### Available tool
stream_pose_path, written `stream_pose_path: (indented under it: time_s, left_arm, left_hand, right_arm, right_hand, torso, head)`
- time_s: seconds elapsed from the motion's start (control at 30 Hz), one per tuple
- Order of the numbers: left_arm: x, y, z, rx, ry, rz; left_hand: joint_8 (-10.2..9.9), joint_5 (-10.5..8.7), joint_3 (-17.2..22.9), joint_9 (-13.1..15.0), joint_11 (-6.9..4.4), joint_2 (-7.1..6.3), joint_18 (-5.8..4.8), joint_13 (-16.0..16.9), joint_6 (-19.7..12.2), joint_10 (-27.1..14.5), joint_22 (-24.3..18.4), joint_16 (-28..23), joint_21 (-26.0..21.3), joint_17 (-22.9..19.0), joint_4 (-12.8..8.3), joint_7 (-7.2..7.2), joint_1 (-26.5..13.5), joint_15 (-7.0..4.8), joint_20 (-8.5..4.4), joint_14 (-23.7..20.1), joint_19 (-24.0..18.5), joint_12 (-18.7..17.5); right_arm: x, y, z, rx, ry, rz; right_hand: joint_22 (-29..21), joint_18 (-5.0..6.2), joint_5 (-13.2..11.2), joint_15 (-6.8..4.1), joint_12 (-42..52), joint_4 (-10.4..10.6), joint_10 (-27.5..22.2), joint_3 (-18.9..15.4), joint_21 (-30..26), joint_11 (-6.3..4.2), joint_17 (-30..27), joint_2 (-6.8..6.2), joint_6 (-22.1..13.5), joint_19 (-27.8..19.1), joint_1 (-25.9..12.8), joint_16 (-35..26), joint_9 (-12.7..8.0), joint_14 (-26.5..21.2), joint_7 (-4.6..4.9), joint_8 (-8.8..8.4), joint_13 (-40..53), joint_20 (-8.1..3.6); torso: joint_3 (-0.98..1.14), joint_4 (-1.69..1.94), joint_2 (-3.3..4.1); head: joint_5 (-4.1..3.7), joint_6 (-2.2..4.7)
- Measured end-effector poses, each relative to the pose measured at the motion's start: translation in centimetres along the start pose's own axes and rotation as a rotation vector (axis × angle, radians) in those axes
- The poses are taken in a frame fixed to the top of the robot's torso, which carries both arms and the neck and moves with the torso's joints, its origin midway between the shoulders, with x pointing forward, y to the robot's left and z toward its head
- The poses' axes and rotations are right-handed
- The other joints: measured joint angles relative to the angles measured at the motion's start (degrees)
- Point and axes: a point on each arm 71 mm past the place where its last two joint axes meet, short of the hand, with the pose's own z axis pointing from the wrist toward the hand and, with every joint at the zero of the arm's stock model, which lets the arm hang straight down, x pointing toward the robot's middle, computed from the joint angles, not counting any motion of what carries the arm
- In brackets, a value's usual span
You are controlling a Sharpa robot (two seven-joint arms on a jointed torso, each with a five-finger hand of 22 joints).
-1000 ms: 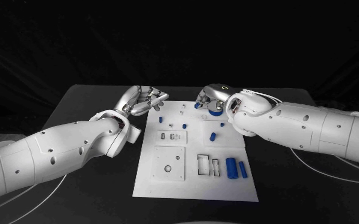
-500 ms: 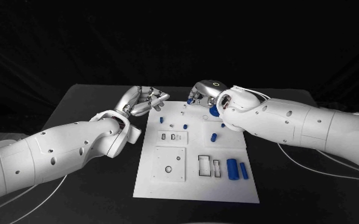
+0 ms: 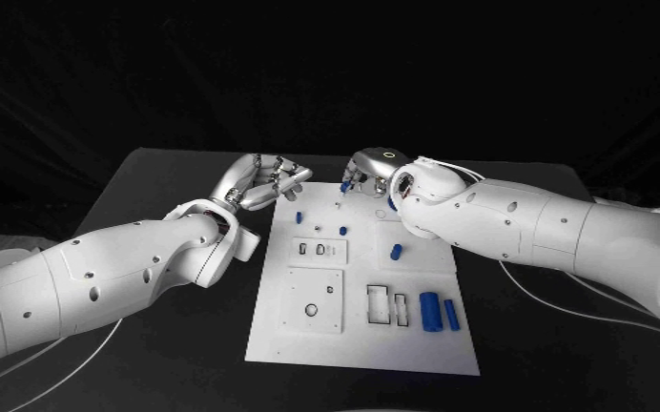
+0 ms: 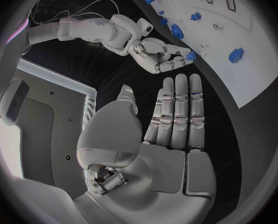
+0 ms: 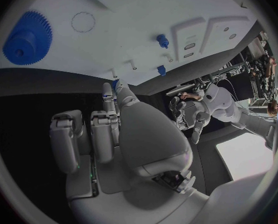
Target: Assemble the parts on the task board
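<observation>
My left robot hand [image 3: 261, 183] hovers released, fingers close together and palm inward, over the counter [image 3: 165, 183] just beside the far left corner of the task board [image 3: 413, 345], touching nothing; the board's long axis runs from me toward the far edge, its fixed pegs and slots lying between my two arms; my right robot hand [image 3: 369, 174] hangs at the board's far edge, grasping a small blue part [image 3: 344, 186] at the tips of its curled fingers, the part turned toward the left side; which way this part's long axis lies I cannot tell. From the right robot hand, the board's open seats lie toward me and below; the blue gear [image 5: 27, 37] sits just beside this hand, with a faint round outline [image 5: 84, 21] near it on the white surface. I judge the right hand, already nearer and loaded, the one to carry the part inward and down; the left is placed only to steady.
</observation>
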Motion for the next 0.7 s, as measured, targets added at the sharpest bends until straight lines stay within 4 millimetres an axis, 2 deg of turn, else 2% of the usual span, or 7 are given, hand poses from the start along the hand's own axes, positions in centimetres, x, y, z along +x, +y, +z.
stream_pose_path:
  time_s: [0.2, 0.5, 0.7]
  left_arm:
    - [-0.30, -0.02, -0.09, -0.001, -0.004, 0.002]
    - [-0.34, -0.09, -0.05, 0.001, -0.004, 0.003]
    - [-0.32, -0.11, -0.02, 0.001, -0.004, 0.003]
  left_hand:
    - [0.00, 0.00, 0.00, 0.00, 0.00, 0.06, 0.00, 0.00, 0.00, 0.00, 0.00, 0.00, 0.00, 0.00, 0.00, 0.00, 0.06, 0.00, 0.00, 0.00, 0.00, 0.00]
    - [-0.23, 0.00, -0.17, -0.01, 0.00, 0.06, 0.00, 0.05, 0.00, 0.00, 0.00, -0.26, 0.00, 0.06, -0.17, 0.00, 0.06, 0.00, -0.21, 0.00, -0.20, 0.00]
    - [-0.23, 0.00, -0.17, 0.01, 0.00, 0.06, 0.00, 0.09, 0.21, 0.00, 0.00, -0.26, 0.00, 0.12, -0.17, -0.22, 0.06, 0.00, -0.21, 0.00, -0.20, 0.00]
  right_arm:
    - [0.24, -0.13, 0.27, 0.006, 0.013, -0.020]
    - [0.51, -0.14, 0.44, 0.008, 0.025, -0.032]
    - [0.56, -0.09, 0.68, 0.011, 0.027, -0.037]
  right_hand:
    - [0.00, 0.00, 0.00, 0.00, 0.00, -0.14, 0.00, 0.15, 0.00, 0.00, 0.00, -0.01, -0.01, 0.00, 0.00, 0.00, 0.01, 0.00, -0.01, 0.00, 0.00, 0.00]
    - [-0.01, 0.00, 0.00, 0.00, 0.00, -0.14, 0.00, 0.14, 0.00, 0.00, 0.00, -0.01, -0.01, 0.00, 0.01, 0.00, 0.02, 0.00, -0.02, -0.01, 0.00, 0.00]
    - [-0.01, 0.00, -0.01, 0.00, 0.00, -0.14, 0.00, 0.14, 0.00, 0.00, -0.01, -0.08, -0.02, 0.00, 0.07, 0.00, 0.11, 0.00, -0.02, -0.04, 0.00, 0.00]
  torso:
    - [-0.09, 0.23, 0.17]
    - [-0.09, 0.27, 0.18]
    - [-0.09, 0.34, 0.14]
  head:
    - [-0.08, -0.10]
    - [0.00, -0.42]
    - [-0.22, -0.35]
